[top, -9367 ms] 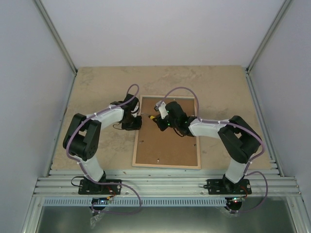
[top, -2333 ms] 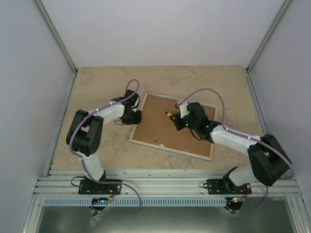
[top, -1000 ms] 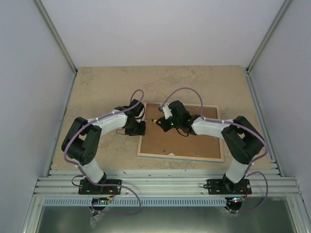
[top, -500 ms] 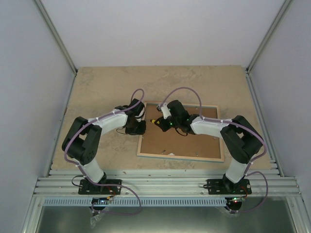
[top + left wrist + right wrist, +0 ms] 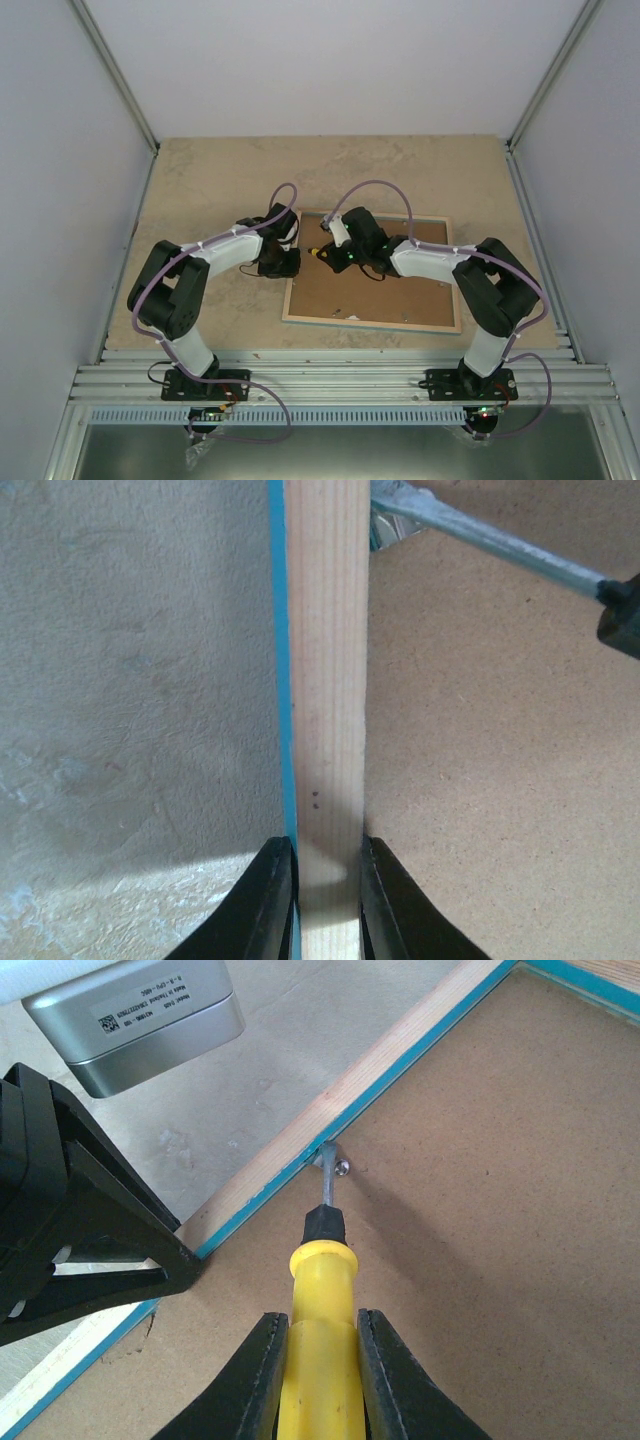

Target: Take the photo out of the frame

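Note:
The frame (image 5: 390, 295) lies face down, showing its brown board back and pale wood edge. The photo is hidden under the board. My left gripper (image 5: 284, 262) is shut on the frame's left wood rail (image 5: 325, 680), with one finger on each side of it (image 5: 327, 880). My right gripper (image 5: 338, 254) is shut on a yellow-handled screwdriver (image 5: 322, 1290). The screwdriver's metal tip rests at a small metal tab (image 5: 335, 1163) by the rail's turquoise inner edge. The screwdriver shaft (image 5: 490, 542) also shows in the left wrist view.
The tabletop (image 5: 200, 180) is beige stone-look, with grey walls on three sides. A metal rail (image 5: 330, 378) runs along the near edge by the arm bases. The left gripper's black body (image 5: 90, 1230) and its camera housing (image 5: 140, 1020) sit close beside the screwdriver.
Since the earliest frame the frame has been turned from upright to lying sideways. In the last second my right gripper has crept slightly. The left gripper has not moved.

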You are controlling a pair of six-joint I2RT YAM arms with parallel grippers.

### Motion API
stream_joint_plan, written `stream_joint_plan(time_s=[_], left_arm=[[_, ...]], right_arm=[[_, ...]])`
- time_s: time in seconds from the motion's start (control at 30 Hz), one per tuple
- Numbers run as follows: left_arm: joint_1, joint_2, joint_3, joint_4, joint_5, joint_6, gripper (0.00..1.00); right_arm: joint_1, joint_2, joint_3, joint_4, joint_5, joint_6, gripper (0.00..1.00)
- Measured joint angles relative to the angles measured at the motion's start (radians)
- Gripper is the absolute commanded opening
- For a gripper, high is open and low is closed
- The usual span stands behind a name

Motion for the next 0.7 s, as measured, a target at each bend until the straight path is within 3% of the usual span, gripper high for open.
stream_joint_plan(time_s=[0.7], left_arm=[[0.0,0.0,0.0,0.0,0.0,0.0,0.11]], right_arm=[[0.025,-0.006,0.026,-0.066,0.041,-0.039,0.01]])
